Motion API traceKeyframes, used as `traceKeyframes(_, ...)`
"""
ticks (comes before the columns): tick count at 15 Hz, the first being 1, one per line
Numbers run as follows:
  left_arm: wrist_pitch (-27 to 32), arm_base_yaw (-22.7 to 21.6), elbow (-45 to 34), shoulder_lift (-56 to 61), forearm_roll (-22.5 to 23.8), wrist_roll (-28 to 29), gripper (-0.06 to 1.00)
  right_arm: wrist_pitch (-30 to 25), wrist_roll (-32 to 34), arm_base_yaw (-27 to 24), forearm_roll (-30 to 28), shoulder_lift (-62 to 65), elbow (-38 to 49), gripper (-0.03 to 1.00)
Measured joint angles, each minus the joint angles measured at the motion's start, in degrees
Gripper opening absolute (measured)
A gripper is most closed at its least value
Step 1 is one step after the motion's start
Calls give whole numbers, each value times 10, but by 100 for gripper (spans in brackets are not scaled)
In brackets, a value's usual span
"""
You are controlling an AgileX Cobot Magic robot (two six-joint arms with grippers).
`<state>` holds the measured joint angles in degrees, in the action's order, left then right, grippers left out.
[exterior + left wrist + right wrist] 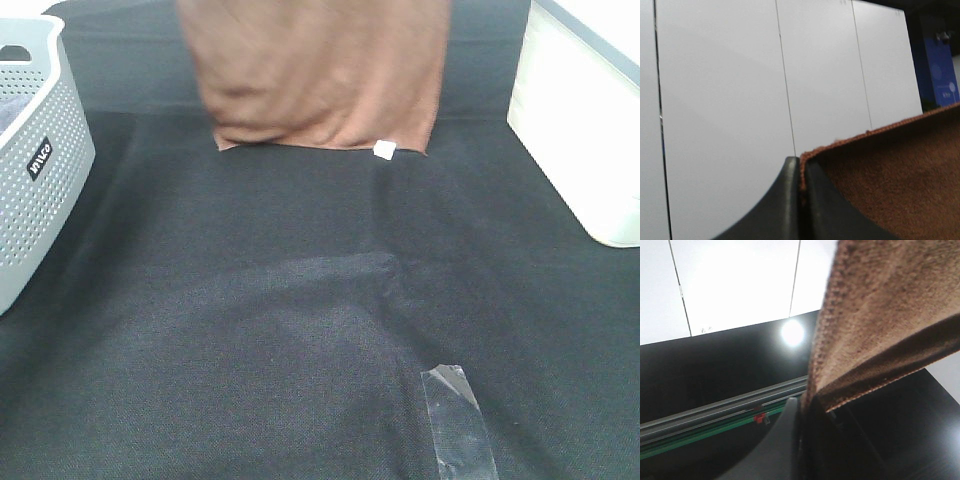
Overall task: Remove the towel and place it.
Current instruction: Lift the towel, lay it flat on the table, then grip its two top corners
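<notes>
The left fingers (785, 200) are pressed together with no gap, and the hemmed edge of the reddish-brown towel (890, 175) is pinched between them at a corner. From there the towel's top hem runs off to one side, with white wall panels behind it. The right fingers (782, 450) are likewise closed tight on the towel (880, 315). They clamp a folded, stitched edge that rises out of the grip and spreads past the camera.

In the high view neither pair of fingers shows. The towel (320, 70) hangs as a broad sheet at the far middle of the scene, and its upper part leaves the frame. Its lower hem lies level just at the black cloth (300, 300) covering the desk. Whether hem and cloth touch I cannot tell. A small white tag (385, 150) sits at the hem's right corner.

A grey perforated laundry basket (40, 150) stands at the left edge and a white bin (580, 130) at the far right, both well apart from the towel. A strip of clear tape (460, 420) is stuck to the cloth near the front, right of centre.
</notes>
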<state>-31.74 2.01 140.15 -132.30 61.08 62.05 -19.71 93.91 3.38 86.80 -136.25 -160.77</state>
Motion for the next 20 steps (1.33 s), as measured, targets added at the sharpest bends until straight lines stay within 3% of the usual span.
traceKeyframes(4, 1, -5, -30, 25, 238, 217, 0, -1, -17, -7, -1, 0, 42, 0)
traceKeyframes(8, 9, -10, -58, 31, 369, 345, 0, -58, -18, -18, 1, -4, 69, 0)
traceKeyframes(12, 53, 2, -195, 99, 386, 328, 0, -133, -18, -40, -9, -5, 111, 0)
traceKeyframes(14, 74, 14, -272, 128, 383, 293, 0, -132, 8, -42, -49, -3, 127, 0)
traceKeyframes(16, 82, 32, -331, 147, 364, 255, 0, -128, 96, -51, -117, -4, 144, 0)
traceKeyframes(20, 144, 69, -403, 177, 347, 221, 0, -163, 328, -54, -332, 13, 167, 0)
